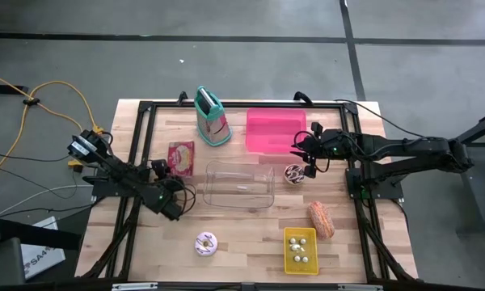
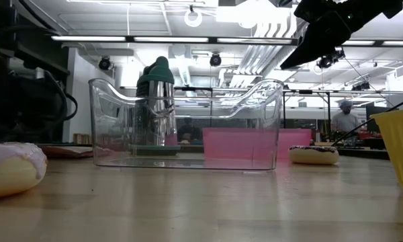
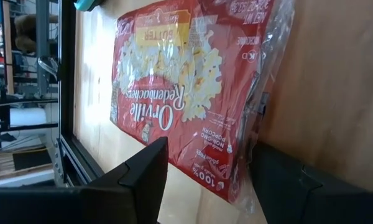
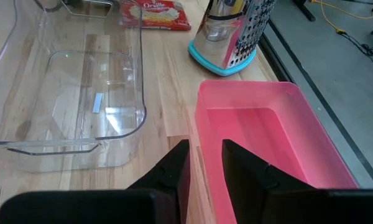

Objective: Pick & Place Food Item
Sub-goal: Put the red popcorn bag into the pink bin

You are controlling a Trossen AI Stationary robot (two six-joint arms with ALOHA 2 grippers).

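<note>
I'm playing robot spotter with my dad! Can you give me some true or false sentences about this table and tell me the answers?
1. The clear bin has a donut inside it. False: it holds no food.
2. The popcorn packet lies flat on the table, left of the clear bin. True.
3. The pink-frosted donut sits in the pink tray. False: it lies on the table near the front edge.
4. The right gripper hangs above the table beside the chocolate donut, holding nothing. True.
5. The yellow box is empty. False: small pale round pieces lie in it.
6. The left gripper is open, near the popcorn packet. True.
</note>
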